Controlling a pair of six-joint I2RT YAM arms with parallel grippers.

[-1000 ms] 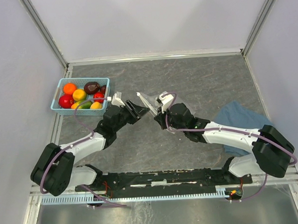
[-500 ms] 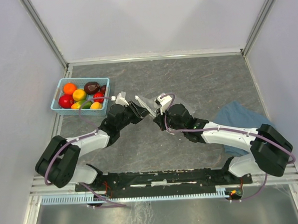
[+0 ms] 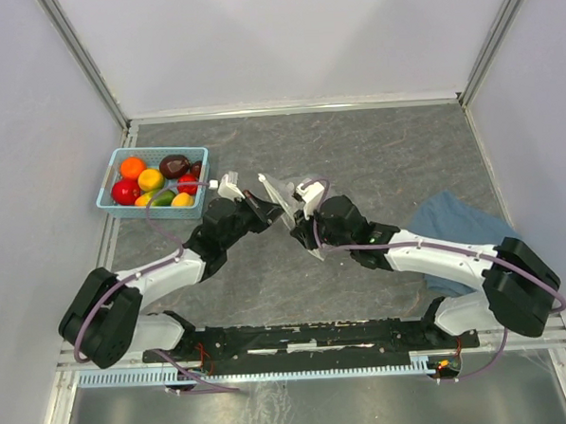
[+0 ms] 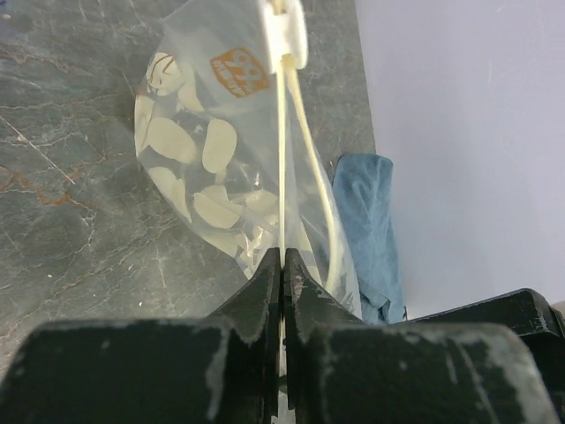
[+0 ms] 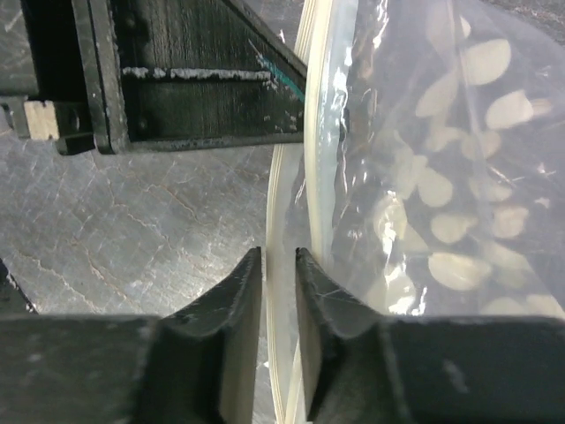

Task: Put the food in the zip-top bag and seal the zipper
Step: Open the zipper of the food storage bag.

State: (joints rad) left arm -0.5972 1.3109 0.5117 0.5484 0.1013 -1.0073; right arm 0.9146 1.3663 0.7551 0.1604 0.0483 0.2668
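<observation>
Clear zip-top bag (image 4: 203,159) — white spots — and blue cloth (image 4: 366,221).

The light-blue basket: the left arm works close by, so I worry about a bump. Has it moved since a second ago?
No. The basket sits where it was, its left side against the table's left rail, near the back corner.

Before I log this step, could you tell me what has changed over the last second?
The left pincer closed on the zipper of the zip-top bag, while the right pincer eased open. The food stayed in the basket, and the blue cloth did not move.
</observation>
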